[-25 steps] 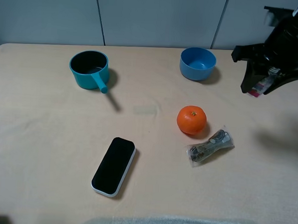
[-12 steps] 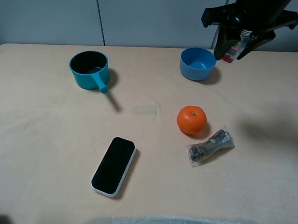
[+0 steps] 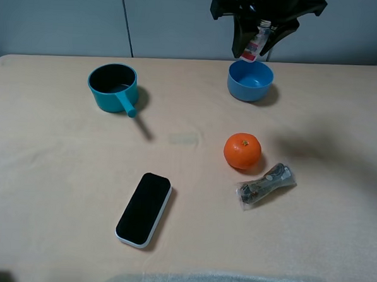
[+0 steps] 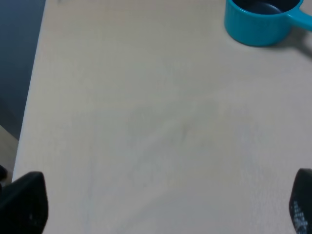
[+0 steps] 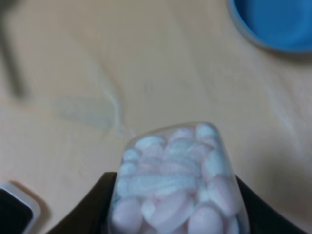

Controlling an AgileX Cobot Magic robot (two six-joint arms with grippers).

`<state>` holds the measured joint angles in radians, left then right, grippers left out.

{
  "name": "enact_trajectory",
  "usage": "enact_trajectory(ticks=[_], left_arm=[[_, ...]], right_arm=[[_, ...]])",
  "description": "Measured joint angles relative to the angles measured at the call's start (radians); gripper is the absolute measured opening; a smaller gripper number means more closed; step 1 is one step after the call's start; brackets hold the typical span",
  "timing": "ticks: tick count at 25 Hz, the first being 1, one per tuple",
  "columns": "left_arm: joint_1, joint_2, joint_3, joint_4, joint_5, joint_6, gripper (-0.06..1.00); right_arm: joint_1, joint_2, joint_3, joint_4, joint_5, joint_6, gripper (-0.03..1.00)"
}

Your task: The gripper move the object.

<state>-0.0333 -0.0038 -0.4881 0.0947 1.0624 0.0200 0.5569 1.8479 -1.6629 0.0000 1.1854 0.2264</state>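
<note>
My right gripper (image 3: 255, 43), a black claw, is shut on the small clear bottle (image 3: 255, 43) with a pink label. It holds the bottle in the air over the far rim of the blue bowl (image 3: 250, 80) in the exterior high view. In the right wrist view the bottle (image 5: 176, 183) fills the lower middle, full of pale pink pieces, with the bowl (image 5: 278, 22) beyond it. My left gripper (image 4: 161, 207) shows only as two black fingertips at the picture's lower corners, wide apart, with nothing between them, over bare table.
A teal pot with a handle (image 3: 113, 87) stands at the back left; it also shows in the left wrist view (image 4: 265, 20). An orange (image 3: 242, 150), a crinkly clear packet (image 3: 266, 185) and a black phone (image 3: 144, 209) lie on the beige table (image 3: 61, 166).
My right gripper has carried the bottle up and to the left, from the right edge of the table to above the blue bowl. Nothing else has moved.
</note>
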Motion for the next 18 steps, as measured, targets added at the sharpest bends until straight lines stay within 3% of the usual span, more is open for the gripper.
enact_trajectory(ticks=[18], left_arm=[[0.0, 0.0, 0.0, 0.0, 0.0, 0.0, 0.99]], right_arm=[[0.133, 0.339, -0.357, 0.0, -0.009, -0.092, 0.31]])
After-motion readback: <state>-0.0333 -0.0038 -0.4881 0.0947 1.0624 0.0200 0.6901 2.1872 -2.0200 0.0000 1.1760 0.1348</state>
